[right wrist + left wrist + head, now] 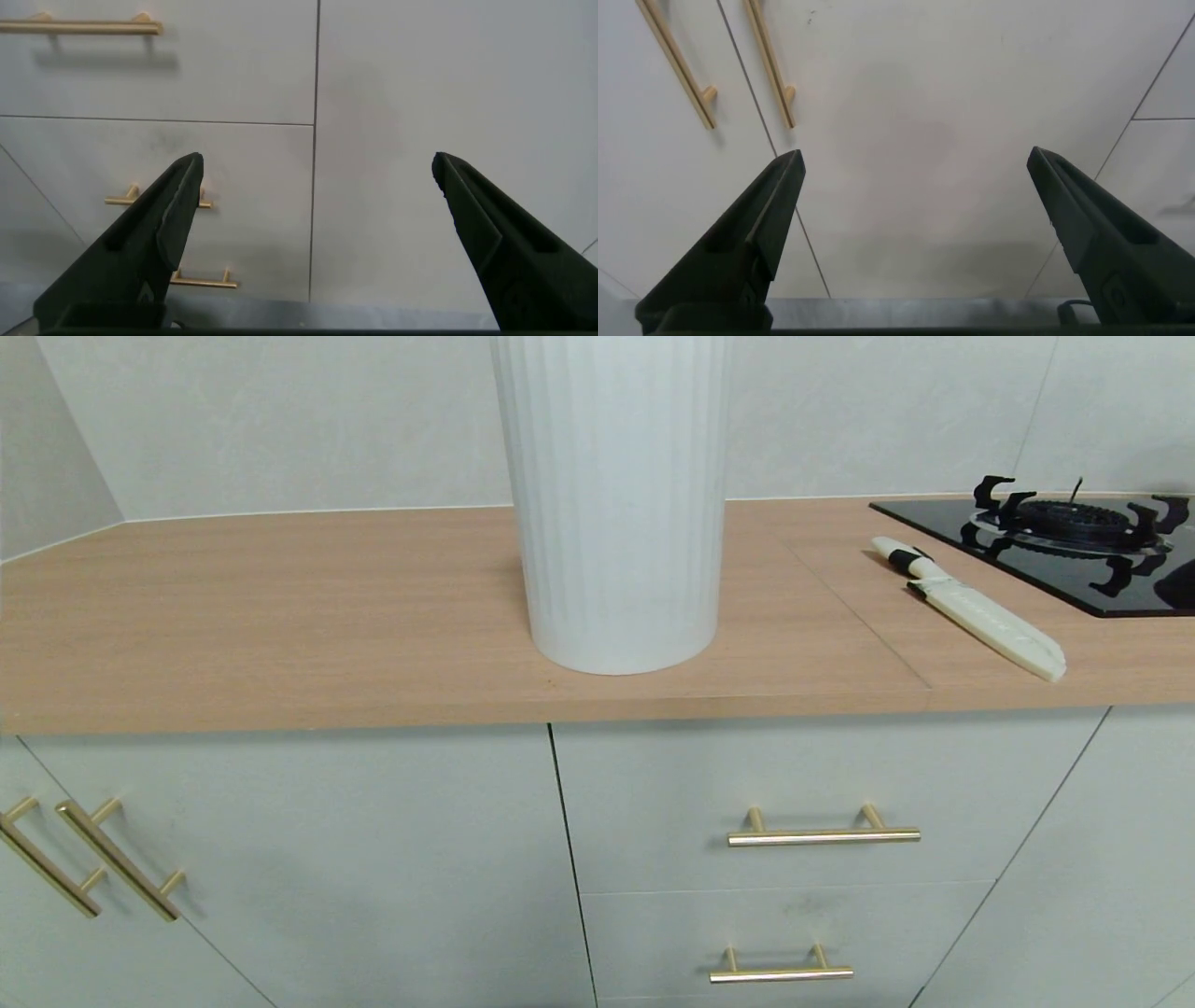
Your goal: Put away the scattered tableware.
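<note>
Plainly, the one loose piece of tableware was a cream knife with black bands, lying flat and diagonal on the wooden countertop, between the tall white ribbed holder and the black glass hob. Its far end sat just beside the hob's corner, and its near end lay close to the counter's front edge.

That near end was, in my judgement, the main hazard: a glancing push along the knife's length could slide it off the front edge. A grasp from the hob side risked knocking the glass or the burner grate. The holder stood tall, near the front edge, and a sideways bump from an arm could tip it; its rim was cut off, so how wide the opening was could not be told.

Both claws were spread wide and empty. The left gripper faced the cupboard doors with their brass handles, and the right gripper faced the drawer fronts. Coming up from there, either could catch the counter's front edge.

Open counter lay broad to the holder's left and back to the wall; the strip between holder and knife was narrower.
</note>
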You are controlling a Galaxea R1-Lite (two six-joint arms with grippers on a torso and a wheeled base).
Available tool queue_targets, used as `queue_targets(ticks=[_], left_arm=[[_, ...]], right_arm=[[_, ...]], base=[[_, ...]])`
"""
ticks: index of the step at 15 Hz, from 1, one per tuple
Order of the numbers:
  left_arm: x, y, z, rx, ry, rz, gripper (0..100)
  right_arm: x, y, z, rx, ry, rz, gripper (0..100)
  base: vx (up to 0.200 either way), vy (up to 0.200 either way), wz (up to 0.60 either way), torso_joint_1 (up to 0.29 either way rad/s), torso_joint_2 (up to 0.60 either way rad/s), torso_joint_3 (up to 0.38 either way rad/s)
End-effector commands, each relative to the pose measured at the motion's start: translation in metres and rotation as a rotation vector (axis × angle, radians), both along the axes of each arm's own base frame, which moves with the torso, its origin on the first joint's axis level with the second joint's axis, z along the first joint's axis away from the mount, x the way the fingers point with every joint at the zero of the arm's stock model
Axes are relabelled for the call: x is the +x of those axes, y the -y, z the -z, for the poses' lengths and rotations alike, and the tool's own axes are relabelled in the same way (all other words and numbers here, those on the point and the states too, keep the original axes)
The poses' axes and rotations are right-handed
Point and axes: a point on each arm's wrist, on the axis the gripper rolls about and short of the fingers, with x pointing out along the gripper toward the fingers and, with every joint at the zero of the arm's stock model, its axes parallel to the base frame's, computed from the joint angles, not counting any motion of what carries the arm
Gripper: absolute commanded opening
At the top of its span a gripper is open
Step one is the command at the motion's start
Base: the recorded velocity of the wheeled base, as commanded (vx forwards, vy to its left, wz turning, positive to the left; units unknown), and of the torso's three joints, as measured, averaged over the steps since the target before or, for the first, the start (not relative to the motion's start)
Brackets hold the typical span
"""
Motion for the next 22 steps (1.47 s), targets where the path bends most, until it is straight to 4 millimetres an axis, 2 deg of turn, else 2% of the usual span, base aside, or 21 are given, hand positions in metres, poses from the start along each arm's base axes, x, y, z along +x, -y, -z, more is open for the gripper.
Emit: queue_targets(ticks=[1,7,10,22], left_arm=[[0.0001,0.0,-0.0001,0.0,-0.001,-0.001,100],[0.0001,0.0,-0.0001,0.0,-0.001,-0.001,100],[0.0001,0.0,-0.0001,0.0,-0.001,-0.001,100],[0.0001,0.0,-0.0001,0.0,-0.001,-0.001,100]], right_arm=[[0.0001,0.0,0.0,0.0,-0.001,-0.001,100],[0.0001,0.0,0.0,-0.002,-0.001,-0.001,100],[0.0001,0.0,0.0,-0.002,-0.001,-0.001,100],[0.0001,0.0,0.0,-0.002,-0.001,-0.001,100]], base=[[0.0,0.0,0.0,0.0,0.0,0.0],[0.0,0.0,0.0,0.003,-0.02,-0.011],[0.0,0.0,0.0,0.072,-0.24,-0.259],[0.0,0.0,0.0,0.161,-0.49,-0.294]])
